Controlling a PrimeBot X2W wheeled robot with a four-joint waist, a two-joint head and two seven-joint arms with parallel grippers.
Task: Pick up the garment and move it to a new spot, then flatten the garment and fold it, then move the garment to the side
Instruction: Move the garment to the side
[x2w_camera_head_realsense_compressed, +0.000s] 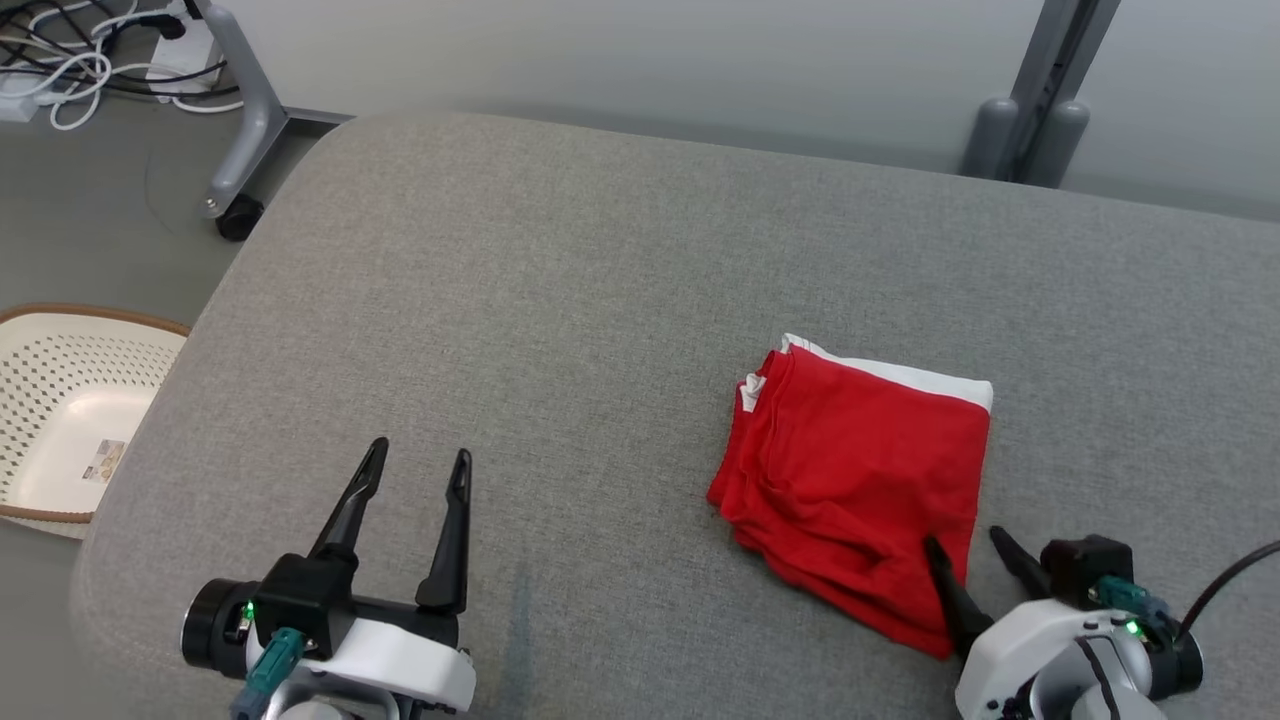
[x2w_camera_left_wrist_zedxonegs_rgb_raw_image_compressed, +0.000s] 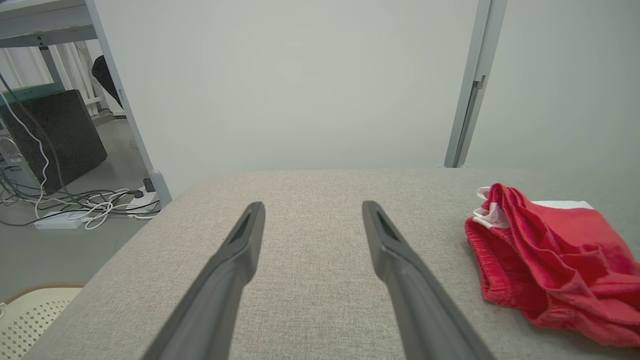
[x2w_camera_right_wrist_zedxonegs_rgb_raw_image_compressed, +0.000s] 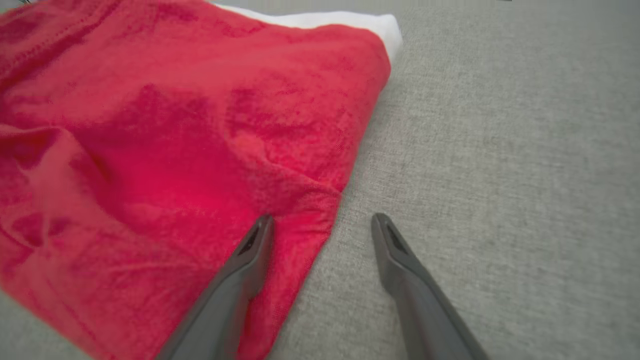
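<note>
The garment (x2w_camera_head_realsense_compressed: 855, 480) is red with a white band along its far edge, folded into a rough square on the grey padded table (x2w_camera_head_realsense_compressed: 560, 300), right of centre. My right gripper (x2w_camera_head_realsense_compressed: 965, 542) is open at the garment's near right corner: one finger lies over the red cloth, the other over bare table, with nothing pinched. In the right wrist view the garment (x2w_camera_right_wrist_zedxonegs_rgb_raw_image_compressed: 175, 130) spreads across the left and my right gripper (x2w_camera_right_wrist_zedxonegs_rgb_raw_image_compressed: 322, 220) straddles its edge. My left gripper (x2w_camera_head_realsense_compressed: 420, 453) is open over bare table at the lower left, well clear of the cloth. The left wrist view has my left gripper (x2w_camera_left_wrist_zedxonegs_rgb_raw_image_compressed: 312, 207) with the garment (x2w_camera_left_wrist_zedxonegs_rgb_raw_image_compressed: 555, 255) to its right.
A white perforated basket (x2w_camera_head_realsense_compressed: 60, 420) stands on the floor off the table's left edge. Cables and a power strip (x2w_camera_head_realsense_compressed: 70, 60) lie on the floor at the far left beside a wheeled grey stand leg (x2w_camera_head_realsense_compressed: 240, 150). A grey post (x2w_camera_head_realsense_compressed: 1040, 110) rises behind the table.
</note>
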